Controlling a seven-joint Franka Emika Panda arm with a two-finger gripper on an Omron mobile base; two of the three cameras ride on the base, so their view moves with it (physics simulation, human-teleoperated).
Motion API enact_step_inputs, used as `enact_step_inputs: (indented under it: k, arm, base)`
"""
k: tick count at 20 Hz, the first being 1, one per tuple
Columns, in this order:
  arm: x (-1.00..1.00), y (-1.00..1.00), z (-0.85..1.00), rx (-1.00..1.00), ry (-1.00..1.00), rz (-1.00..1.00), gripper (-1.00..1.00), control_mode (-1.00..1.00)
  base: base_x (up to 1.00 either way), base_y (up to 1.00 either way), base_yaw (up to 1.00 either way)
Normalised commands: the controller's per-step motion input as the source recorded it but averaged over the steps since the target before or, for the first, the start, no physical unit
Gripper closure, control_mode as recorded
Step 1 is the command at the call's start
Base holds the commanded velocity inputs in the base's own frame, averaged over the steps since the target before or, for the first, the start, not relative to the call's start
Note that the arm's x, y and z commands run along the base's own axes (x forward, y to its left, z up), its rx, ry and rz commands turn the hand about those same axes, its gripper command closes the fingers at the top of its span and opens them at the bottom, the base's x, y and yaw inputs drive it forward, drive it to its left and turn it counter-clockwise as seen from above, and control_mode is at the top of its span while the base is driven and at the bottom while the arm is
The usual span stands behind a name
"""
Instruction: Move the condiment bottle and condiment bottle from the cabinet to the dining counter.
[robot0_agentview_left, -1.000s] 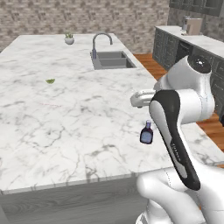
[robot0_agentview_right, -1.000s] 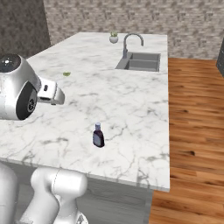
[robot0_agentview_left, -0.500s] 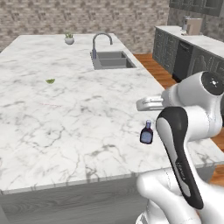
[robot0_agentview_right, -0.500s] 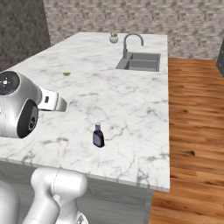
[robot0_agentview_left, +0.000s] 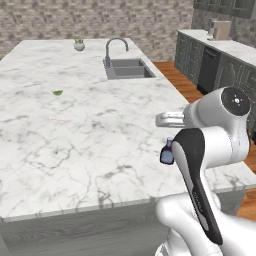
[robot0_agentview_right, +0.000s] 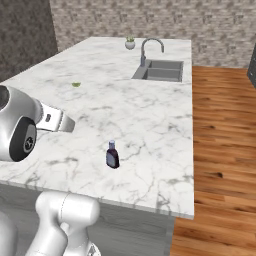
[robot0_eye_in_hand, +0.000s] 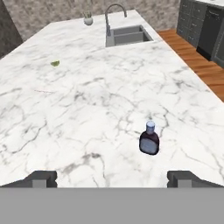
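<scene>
Since the pincer (robot0_eye_in_hand: 111, 178) hangs released, tips wide apart and grasping nothing, one bottle (robot0_eye_in_hand: 149, 139) looks already delivered: it stands upright near the front edge of the marble surface (robot0_eye_in_hand: 87, 100), just ahead of the pincer. Farther off lie a small green bit (robot0_eye_in_hand: 55, 64), then the sink (robot0_eye_in_hand: 127, 36) with its faucet (robot0_eye_in_hand: 113, 15), and a little potted plant (robot0_eye_in_hand: 88, 19) at the far end. By my reading, the next move calls for returning to the cabinet for the second bottle.
</scene>
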Motion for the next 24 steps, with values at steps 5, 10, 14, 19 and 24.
enact_step_inputs:
  k: [5, 10, 14, 19, 24]
  arm:
    - [0.00, 0.00, -0.03, 0.00, 0.00, 0.00, -1.00, 1.00]
    - [0.00, 0.00, 0.00, 0.00, 0.00, 0.00, -1.00, 1.00]
    - [0.00, 0.00, 0.00, 0.00, 0.00, 0.00, -1.00, 1.00]
    - [0.00, 0.00, 0.00, 0.00, 0.00, 0.00, -1.00, 1.00]
    - [0.00, 0.00, 0.00, 0.00, 0.00, 0.00, -1.00, 1.00]
  base:
    - [0.00, 0.00, 0.01]
    - [-0.06, -0.14, -0.04]
    - [-0.21, -0.51, -0.32]
    - [0.06, -0.99, -0.68]
    - [0.00, -0.83, -0.78]
